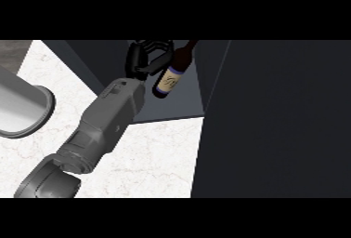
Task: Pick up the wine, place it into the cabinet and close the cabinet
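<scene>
Your left hand (146, 55) is beside the wine bottle (170, 74), which stands inside the open cabinet (171, 109), on its grey shelf. The bottle's pale label (168, 82) carries writing you cannot read. The dark cabinet door (274, 121) stands open at right.

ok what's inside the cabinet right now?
Inside the cabinet: the wine, upright, with the left hand beside its neck. The open door covers everything to the right, and the bottle's top is hidden in the dark.
</scene>
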Robot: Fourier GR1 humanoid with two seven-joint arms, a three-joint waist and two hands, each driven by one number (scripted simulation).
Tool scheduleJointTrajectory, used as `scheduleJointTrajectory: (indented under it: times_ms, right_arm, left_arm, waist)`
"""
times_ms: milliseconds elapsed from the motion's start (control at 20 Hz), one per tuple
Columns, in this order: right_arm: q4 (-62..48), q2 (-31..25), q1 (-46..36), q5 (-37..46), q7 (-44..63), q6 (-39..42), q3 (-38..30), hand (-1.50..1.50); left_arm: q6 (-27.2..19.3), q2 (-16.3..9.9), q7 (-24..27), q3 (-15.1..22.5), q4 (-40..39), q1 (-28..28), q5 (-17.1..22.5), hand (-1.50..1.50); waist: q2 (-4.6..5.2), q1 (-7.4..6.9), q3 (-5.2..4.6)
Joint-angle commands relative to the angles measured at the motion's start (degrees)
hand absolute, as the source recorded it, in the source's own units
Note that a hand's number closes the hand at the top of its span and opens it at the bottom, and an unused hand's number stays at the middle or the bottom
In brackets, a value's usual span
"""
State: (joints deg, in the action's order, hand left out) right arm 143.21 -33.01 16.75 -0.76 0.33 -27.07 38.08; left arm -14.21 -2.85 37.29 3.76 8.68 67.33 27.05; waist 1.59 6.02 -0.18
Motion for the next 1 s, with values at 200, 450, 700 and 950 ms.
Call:
scheduleJointTrajectory:
  times_ms: [200, 450, 700, 950]
  right_arm:
    - [9.7, -1.9, 4.2, -2.3, 4.8, -0.8, -1.2, -1.50]
    - [11.1, -2.4, 4.3, -3.2, 6.4, -0.6, -3.3, -1.50]
    - [13.8, -4.1, 7.4, -1.1, 6.8, -1.3, -2.1, -1.50]
    - [11.5, -4.1, 8.5, -2.5, 3.9, -0.6, -2.6, -1.50]
  left_arm:
    - [6.3, 1.5, -1.8, -1.2, 1.2, 2.1, 0.6, -1.50]
    - [6.2, 2.8, -3.5, -0.7, 2.8, 1.9, 1.3, -1.50]
    - [5.1, 2.8, -3.0, 0.5, 5.8, 0.0, 2.5, -1.50]
    - [8.4, 2.8, -5.5, 4.3, 12.2, -4.4, 5.2, -1.50]
  waist:
    - [-1.00, -2.82, 0.13]
    - [-1.48, -3.65, 0.15]
    - [-2.03, -3.59, 0.13]
    - [-2.37, -3.96, 0.20]
